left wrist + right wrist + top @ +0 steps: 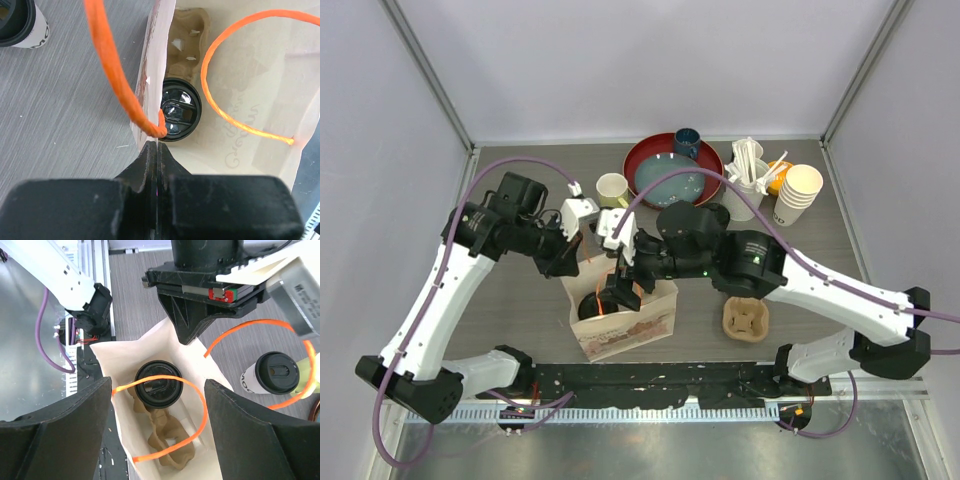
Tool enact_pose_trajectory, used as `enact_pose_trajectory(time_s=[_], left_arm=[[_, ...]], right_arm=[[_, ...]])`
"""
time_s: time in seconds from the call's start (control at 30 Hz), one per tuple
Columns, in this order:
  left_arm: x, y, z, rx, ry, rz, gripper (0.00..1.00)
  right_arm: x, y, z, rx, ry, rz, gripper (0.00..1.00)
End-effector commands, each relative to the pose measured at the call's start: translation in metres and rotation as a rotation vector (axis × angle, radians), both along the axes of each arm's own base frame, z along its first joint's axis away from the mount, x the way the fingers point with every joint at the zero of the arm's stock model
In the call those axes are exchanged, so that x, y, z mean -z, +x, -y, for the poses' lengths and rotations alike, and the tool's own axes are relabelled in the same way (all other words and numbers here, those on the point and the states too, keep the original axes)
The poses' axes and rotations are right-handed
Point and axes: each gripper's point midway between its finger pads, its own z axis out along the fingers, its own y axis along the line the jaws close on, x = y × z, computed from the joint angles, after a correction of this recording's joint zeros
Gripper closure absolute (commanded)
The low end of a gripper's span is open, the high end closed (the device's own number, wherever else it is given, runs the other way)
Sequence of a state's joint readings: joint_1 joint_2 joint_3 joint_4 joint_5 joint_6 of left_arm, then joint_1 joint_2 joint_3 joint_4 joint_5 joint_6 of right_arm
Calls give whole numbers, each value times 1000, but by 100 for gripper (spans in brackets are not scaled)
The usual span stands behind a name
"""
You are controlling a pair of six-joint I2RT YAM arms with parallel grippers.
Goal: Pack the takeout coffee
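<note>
A cream paper bag [630, 325] with orange handles [200, 405] stands open at the table's centre. One cream-white cup with a black lid [158, 384] sits in a brown pulp carrier [175, 442] inside the bag; it also shows in the left wrist view [181, 109]. The second lidded cup [272, 372] stands on the table just outside the bag, also in the left wrist view [17, 22]; arms hide it in the top view. My left gripper [157, 146] is shut on the bag's rim. My right gripper [157, 382] is open and empty above the bag's mouth.
A second pulp carrier [745, 318] lies right of the bag. Behind stand a pale yellow mug [612, 188], a red plate [650, 152] with a dark blue cup [687, 142], a holder of stirrers [748, 175] and stacked paper cups [798, 192].
</note>
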State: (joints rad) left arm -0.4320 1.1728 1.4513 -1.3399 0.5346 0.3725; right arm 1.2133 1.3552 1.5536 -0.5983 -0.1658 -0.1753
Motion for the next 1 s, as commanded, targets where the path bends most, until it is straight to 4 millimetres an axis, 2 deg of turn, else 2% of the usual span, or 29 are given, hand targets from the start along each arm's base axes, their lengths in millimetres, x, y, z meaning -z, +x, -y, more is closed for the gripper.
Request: enact_pose_trajectory(time_s=[0.0,0.2,0.47,0.6,0.73,0.83,0.97], left_arm=[[-9,4,12,18,-64,34,100],[-12,7,25,57,-78,27,100],[-14,17,41,39,-77,-12,100],[-10,26,38,-41,-40,-46,100],[-14,19,37,-60,-53,-62,100],[-18,13,33,-73,-68,-46,100],[-16,10,22,-108,-41,-10,100]], right_arm=[[-39,-3,15,27,117,25,20],[-56,3,36,115,157,37,20],[-59,19,61,257,134,53,20],[-62,25,76,319,133,70,19],[-72,30,93,388,163,79,18],[-87,36,108,462,205,81,17],[-101,59,133,655,221,107,16]])
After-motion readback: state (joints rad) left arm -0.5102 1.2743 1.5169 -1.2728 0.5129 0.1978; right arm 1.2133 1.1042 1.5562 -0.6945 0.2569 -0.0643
